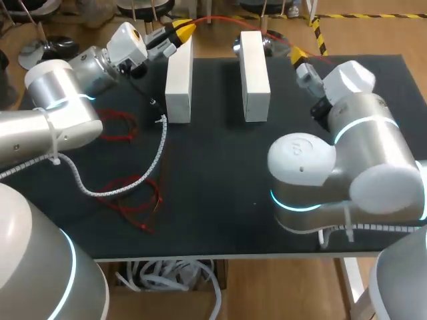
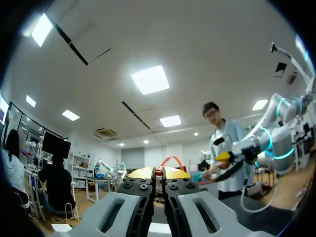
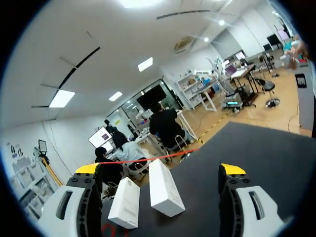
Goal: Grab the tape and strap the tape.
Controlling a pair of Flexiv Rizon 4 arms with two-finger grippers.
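Observation:
A thin red tape [image 1: 220,18] runs in a loose arc from my left gripper [image 1: 181,28] over the far ends of two white boxes and on past my right gripper [image 1: 300,59]. In the left wrist view the left gripper [image 2: 159,173] is shut on the tape's end, and the red tape [image 2: 170,160] arcs out ahead of its tips. My right gripper [image 3: 159,169] stands wide open above the black table, holding nothing. Ahead of it the red tape [image 3: 148,159] crosses beyond the boxes.
Two upright white boxes [image 1: 179,77] [image 1: 255,77] stand side by side at the back of the black table [image 1: 220,173]. Something shiny [image 1: 236,45] sits behind the right box. Loose red wire [image 1: 137,197] and a white spiral cable [image 1: 150,163] lie at the left.

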